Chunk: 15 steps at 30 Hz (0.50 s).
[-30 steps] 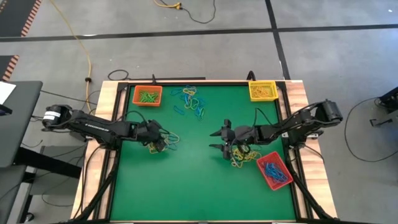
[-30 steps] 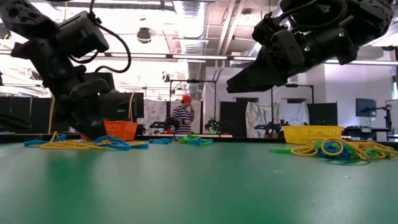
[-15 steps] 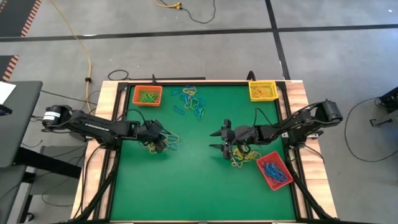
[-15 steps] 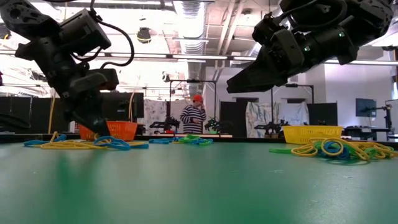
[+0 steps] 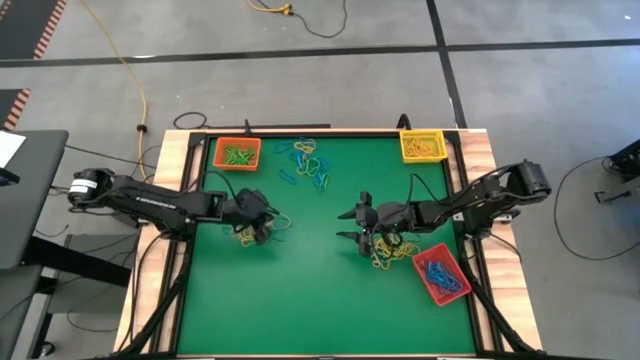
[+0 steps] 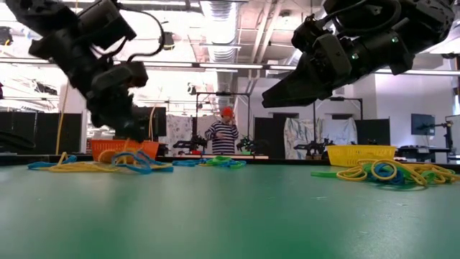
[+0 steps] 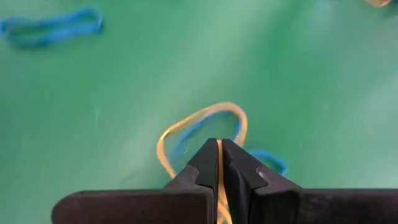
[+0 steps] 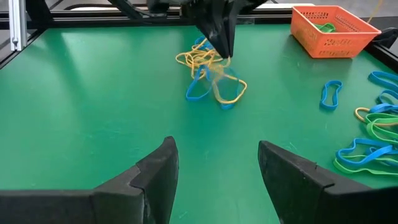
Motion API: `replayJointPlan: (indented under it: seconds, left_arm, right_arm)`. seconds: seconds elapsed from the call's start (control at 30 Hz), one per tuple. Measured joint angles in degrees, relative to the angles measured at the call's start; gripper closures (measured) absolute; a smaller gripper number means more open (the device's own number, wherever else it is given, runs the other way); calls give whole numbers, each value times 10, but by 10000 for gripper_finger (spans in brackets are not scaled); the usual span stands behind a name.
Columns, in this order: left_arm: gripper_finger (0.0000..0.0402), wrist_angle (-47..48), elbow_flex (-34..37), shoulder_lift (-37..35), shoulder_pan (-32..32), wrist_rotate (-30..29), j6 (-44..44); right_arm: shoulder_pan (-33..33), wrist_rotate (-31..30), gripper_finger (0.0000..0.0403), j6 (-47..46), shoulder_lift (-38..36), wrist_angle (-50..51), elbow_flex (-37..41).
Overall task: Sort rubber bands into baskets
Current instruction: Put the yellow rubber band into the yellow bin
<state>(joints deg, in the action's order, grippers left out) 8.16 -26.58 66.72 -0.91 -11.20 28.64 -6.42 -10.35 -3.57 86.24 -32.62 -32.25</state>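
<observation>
Left gripper point(image 7: 218, 151): fingers point(image 7: 200, 167) pinched tight on a yellow rubber band point(image 7: 200, 122), lifted clear of the green table point(image 5: 300, 290), loop dangling from the tips with a blue band point(image 7: 266, 158) trailing beside it. Just beneath, at the table's left side, a small tangle of yellow and blue bands point(image 8: 208, 74).

Right gripper point(image 5: 356, 225): fingers point(image 8: 154, 171) spread wide apart, gripping nothing, hovering near the table's middle, pointed toward the left arm. Just beside it, toward the right edge, a heap of yellow, green and blue bands point(image 5: 392, 250).

Farther out: loose cluster of blue, green and yellow bands point(image 5: 307, 165) near the far edge. Orange basket point(image 5: 237, 153) at the far-left corner with green bands inside; yellow basket point(image 5: 422, 146) at the far-right corner with yellow bands; red basket point(image 5: 441, 274) near the right edge with blue bands, touching the heap's outer side.

Beyond the table, in the low view, a person in a striped top point(image 6: 224, 133) standing in the room.
</observation>
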Motion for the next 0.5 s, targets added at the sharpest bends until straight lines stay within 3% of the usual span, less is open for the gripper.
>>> replayJointPlan:
  seconds: [0.5]
  left_arm:
    - [401,27,-149,0,65,-59,-119]
  right_arm:
    - [0,0,155,0,0,-15,0]
